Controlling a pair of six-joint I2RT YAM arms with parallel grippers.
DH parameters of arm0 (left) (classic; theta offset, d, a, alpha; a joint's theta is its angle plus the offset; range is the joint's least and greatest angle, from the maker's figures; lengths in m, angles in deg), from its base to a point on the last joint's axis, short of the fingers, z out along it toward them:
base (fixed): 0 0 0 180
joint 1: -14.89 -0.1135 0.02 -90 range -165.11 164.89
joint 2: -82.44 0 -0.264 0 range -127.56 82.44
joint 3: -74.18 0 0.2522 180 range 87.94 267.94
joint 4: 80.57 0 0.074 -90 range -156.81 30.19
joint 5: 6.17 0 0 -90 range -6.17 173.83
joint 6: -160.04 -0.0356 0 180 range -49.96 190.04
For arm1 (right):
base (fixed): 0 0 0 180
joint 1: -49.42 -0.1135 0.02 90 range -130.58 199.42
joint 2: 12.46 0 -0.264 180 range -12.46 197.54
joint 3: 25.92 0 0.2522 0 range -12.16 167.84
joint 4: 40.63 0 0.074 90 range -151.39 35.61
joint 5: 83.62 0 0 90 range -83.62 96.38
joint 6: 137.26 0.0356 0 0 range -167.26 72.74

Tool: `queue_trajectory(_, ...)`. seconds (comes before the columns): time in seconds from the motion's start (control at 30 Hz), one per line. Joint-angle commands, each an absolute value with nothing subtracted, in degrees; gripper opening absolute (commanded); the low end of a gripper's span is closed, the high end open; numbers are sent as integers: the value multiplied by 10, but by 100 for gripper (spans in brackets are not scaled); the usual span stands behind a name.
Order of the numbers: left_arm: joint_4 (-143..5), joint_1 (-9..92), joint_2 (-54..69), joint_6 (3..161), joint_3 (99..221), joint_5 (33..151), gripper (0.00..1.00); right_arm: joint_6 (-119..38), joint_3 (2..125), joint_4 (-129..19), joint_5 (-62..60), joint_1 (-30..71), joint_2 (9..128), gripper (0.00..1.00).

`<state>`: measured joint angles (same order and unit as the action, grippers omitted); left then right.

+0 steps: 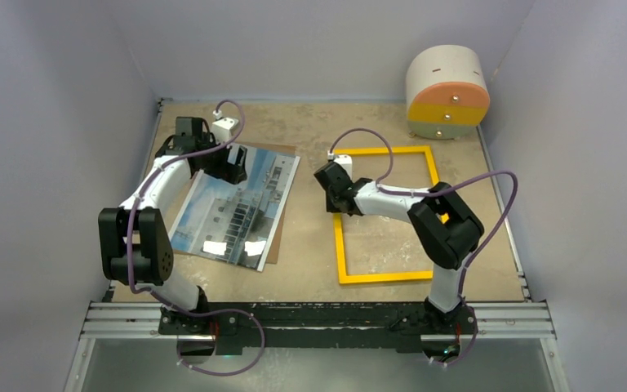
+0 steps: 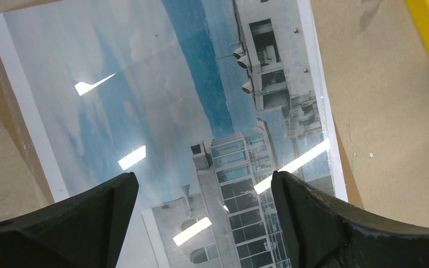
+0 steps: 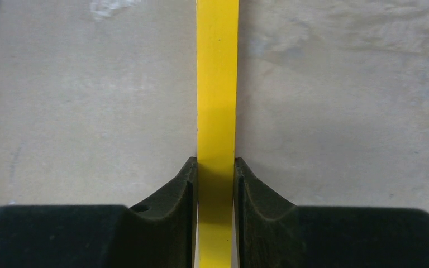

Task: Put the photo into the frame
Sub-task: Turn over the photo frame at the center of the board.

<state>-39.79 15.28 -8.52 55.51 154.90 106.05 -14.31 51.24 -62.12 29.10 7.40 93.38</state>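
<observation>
The right claw (image 3: 216, 166) gripped the frame (image 1: 384, 277) by its 9 o'clock rail, while the photo (image 1: 229, 208) lay further toward 9 o'clock, below the released left claw (image 2: 204, 176).

Left arm (image 1: 159, 184), left of the overhead view: white tube links, chunky black joint housings. Right arm (image 1: 392, 200), centre-right, matches. Purple cable (image 1: 366, 131) loops off each. Fingers (image 2: 89, 223) matte black, wedge-shaped, slightly scuffed. Upper left, a small white box (image 1: 224, 128), perhaps the wrist camera.
</observation>
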Motion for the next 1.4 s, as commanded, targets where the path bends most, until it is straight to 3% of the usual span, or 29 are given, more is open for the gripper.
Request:
queue_trajectory(0.0,-369,149,-91,545,1588,1099,96,-104,587,-655,269,47,949,0)
queue_trajectory(0.93,-308,149,-77,582,1673,1138,99,123,964,-704,37,39,939,0)
queue_trajectory(1.37,-294,149,-44,597,1695,1162,100,262,870,-549,-98,95,905,0)
